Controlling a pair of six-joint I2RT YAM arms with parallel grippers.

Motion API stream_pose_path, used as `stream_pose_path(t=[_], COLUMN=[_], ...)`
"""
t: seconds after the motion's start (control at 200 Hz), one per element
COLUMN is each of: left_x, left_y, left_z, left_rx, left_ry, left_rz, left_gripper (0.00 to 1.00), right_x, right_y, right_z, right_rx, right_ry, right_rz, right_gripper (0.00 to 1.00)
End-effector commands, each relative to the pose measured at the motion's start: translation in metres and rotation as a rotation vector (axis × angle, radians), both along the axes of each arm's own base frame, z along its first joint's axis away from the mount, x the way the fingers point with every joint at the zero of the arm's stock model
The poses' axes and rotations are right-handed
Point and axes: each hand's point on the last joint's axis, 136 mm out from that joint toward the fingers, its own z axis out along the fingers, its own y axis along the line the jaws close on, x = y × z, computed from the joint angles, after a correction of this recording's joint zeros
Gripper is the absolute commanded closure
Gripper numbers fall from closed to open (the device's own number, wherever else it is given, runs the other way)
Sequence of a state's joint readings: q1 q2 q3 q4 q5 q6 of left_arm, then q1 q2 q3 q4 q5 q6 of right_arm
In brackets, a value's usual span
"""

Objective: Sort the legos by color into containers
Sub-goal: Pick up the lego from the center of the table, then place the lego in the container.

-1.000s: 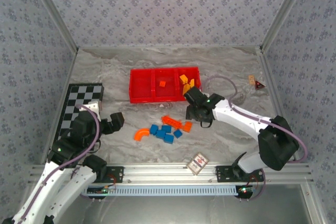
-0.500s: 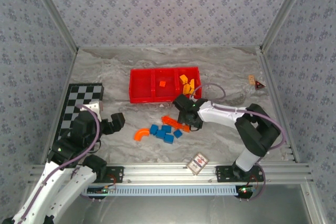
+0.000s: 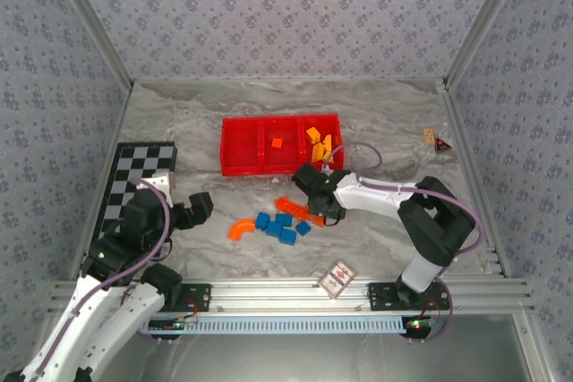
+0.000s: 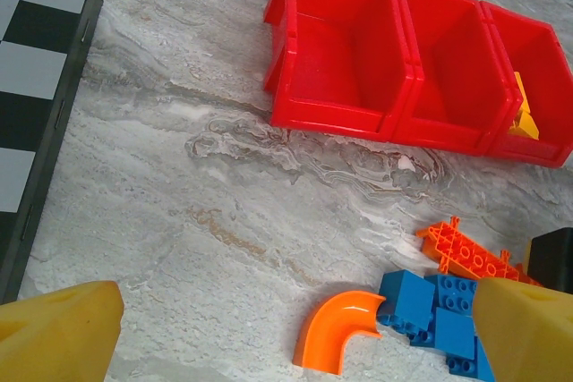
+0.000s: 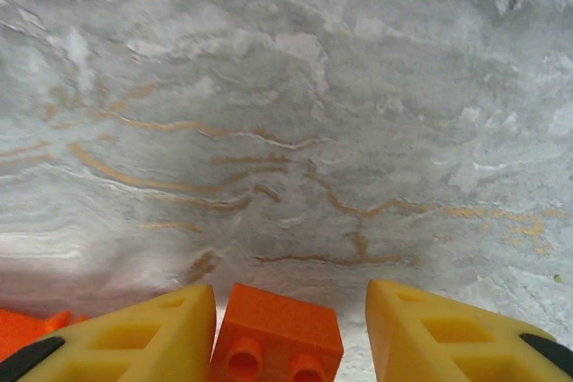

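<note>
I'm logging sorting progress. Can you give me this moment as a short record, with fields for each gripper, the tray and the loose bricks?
left gripper: open, empty, beside the checkerboard
right gripper: open, fingers straddling an orange brick on the table
red tray: left compartment empty; middle holds a single orange piece; right holds yellow-orange bricks
loose on table: blue bricks, orange arch

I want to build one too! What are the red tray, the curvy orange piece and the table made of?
Red tray: probably glossy moulded plastic, smooth shiny walls. Curvy orange piece: shiny plastic too, even colour. Table: marble-look veins; stone or print, cannot tell.
</note>
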State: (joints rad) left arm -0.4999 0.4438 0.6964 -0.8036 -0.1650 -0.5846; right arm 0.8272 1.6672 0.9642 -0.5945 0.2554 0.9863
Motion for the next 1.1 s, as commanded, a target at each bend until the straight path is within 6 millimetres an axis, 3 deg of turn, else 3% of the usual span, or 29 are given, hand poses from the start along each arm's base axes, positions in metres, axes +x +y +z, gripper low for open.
stream_pose_path(t=[0.0,0.135,0.32,0.58,0.785,0.845,0.865,0.945,1.094], left_x=[0.003,0.003,0.003,0.003,0.004,0.005,0.005,0.005,0.004], left_y=[-0.003,0.000,0.001,0.004,0.005,0.005,0.005,0.005,0.005], left_z=[0.003,0.003,0.003,0.001,-0.001,-0.002,-0.003,-0.003,-0.003], left_rx=[0.006,0.010,0.013,0.024,0.035,0.038,0.039,0.043,0.041], left_ry=[-0.020,-0.021,-0.019,-0.011,-0.003,0.001,0.005,0.010,0.008], left_rz=[-0.014,-0.003,0.001,0.023,0.029,0.029,0.028,0.028,0.029], left_gripper=[0.00,0.00,0.00,0.00,0.00,0.00,0.00,0.00,0.00], right_x=[-0.009,-0.013,-0.007,0.018,0.032,0.039,0.048,0.068,0.111], right_y=[-0.010,-0.007,-0.002,0.024,0.032,0.033,0.039,0.046,0.067], right_z=[-0.002,-0.010,0.000,0.036,0.068,0.076,0.089,0.107,0.130], right_rx=[-0.029,-0.017,0.008,0.070,0.071,0.075,0.096,0.120,0.152], right_ry=[0.018,0.060,0.041,-0.016,-0.070,-0.090,-0.121,-0.157,-0.174], right_rz=[0.014,0.043,0.070,0.193,0.256,0.273,0.278,0.305,0.393], right_gripper=[0.51,0.52,0.65,0.78,0.79,0.79,0.79,0.79,0.79])
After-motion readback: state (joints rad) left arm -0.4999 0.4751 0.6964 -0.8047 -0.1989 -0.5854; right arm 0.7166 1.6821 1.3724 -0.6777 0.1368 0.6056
